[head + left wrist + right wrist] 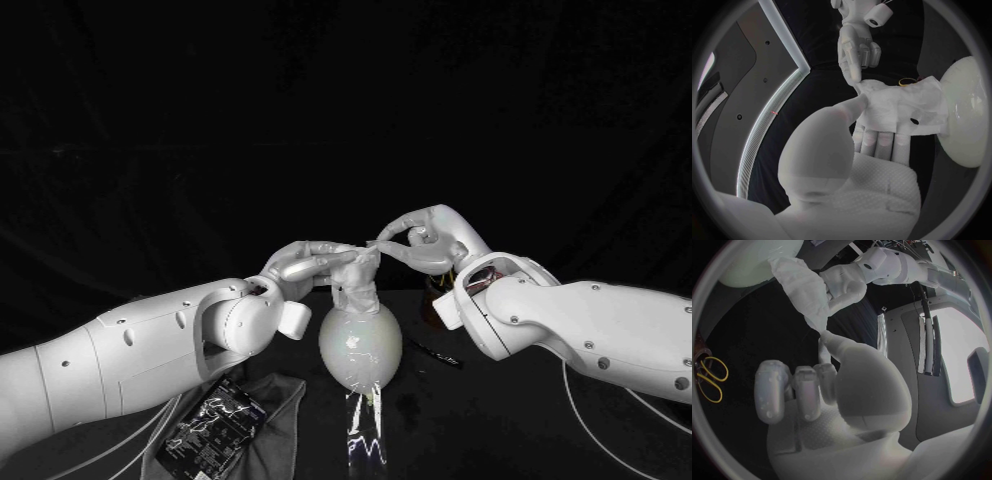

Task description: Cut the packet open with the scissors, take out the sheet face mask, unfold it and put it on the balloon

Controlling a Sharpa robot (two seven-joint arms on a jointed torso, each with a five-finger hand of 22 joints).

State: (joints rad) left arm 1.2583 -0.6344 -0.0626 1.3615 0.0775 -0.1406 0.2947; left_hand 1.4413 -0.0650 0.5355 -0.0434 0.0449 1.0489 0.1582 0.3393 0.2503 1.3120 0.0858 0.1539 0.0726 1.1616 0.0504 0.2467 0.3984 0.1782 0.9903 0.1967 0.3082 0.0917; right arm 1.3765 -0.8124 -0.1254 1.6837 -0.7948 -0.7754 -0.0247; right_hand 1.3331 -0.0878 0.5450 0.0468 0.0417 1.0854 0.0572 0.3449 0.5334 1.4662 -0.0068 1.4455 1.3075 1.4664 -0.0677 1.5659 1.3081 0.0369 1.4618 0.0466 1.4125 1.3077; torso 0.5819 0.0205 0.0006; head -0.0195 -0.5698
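Both hands meet above the pale, egg-shaped balloon, which stands upright near the middle of the black surface. The crumpled white sheet face mask is bunched at the balloon's top, touching it and only partly unfolded.

The left hand holds the mask. In the left wrist view its fingers lie under the sheet and the thumb presses on the sheet's edge, with the balloon just beside it.

The right hand reaches in from the other side and pinches a corner of the mask. In the right wrist view the thumb and one finger stretch out to the hanging tip of the sheet, while the other fingers are curled in.

The yellow-handled scissors stand in a dark cup on the right hand's side, apart from both hands.

The black packet with silver print lies flat under the left arm. It rests on a grey cloth, well apart from the hands and to one side of the balloon.
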